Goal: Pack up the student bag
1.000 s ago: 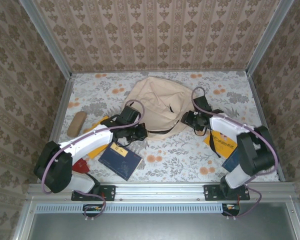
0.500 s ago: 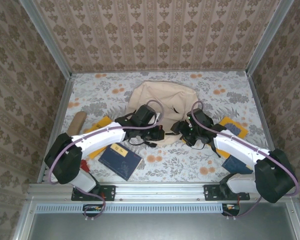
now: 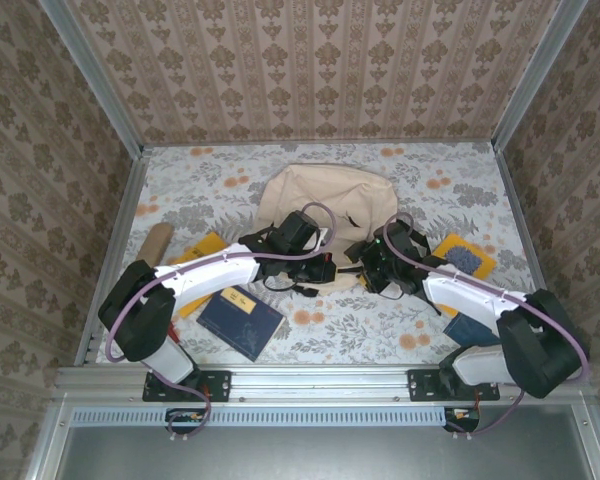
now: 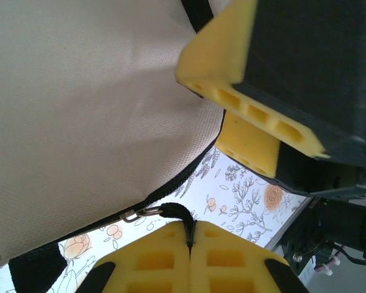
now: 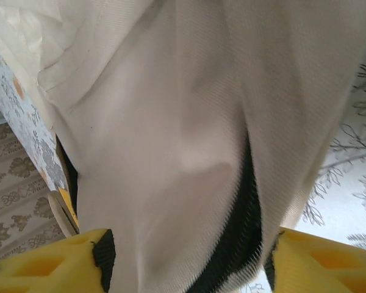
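Fixed camera high behind, looking down on whole table (image 3: 380,320), both wrist cameras close against student bag (image 3: 325,200)

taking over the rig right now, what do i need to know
Left hand: shut on the black tab at the edge of the bag.
Right hand: open, bag cloth between its fingers.
Bag: mid-table, just beyond both hands.
Done: nothing seen packed; blue book and case lie outside, on the left.
Left: open the bag, load the items.
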`<action>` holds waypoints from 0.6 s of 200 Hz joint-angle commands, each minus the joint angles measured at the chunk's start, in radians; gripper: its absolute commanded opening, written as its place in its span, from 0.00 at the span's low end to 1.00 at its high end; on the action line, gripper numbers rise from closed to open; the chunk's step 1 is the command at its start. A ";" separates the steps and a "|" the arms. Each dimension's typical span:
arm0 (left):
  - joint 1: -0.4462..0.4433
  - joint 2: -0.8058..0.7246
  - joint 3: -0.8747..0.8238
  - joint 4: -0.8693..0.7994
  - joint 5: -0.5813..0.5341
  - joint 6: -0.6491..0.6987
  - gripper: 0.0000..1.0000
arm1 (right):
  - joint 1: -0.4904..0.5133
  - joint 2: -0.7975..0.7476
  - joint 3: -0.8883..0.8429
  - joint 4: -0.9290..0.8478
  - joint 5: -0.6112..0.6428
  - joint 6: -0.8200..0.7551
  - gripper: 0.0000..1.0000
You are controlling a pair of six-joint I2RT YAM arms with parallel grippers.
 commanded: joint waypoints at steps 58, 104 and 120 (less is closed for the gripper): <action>0.042 -0.024 0.049 -0.177 -0.093 0.090 0.00 | -0.003 0.087 0.069 -0.063 0.184 -0.026 0.21; 0.147 -0.102 -0.003 -0.289 -0.166 0.155 0.00 | -0.049 0.068 0.111 -0.192 0.316 -0.172 0.14; 0.200 -0.120 -0.028 -0.299 -0.171 0.173 0.00 | -0.089 0.083 0.117 -0.172 0.294 -0.240 0.13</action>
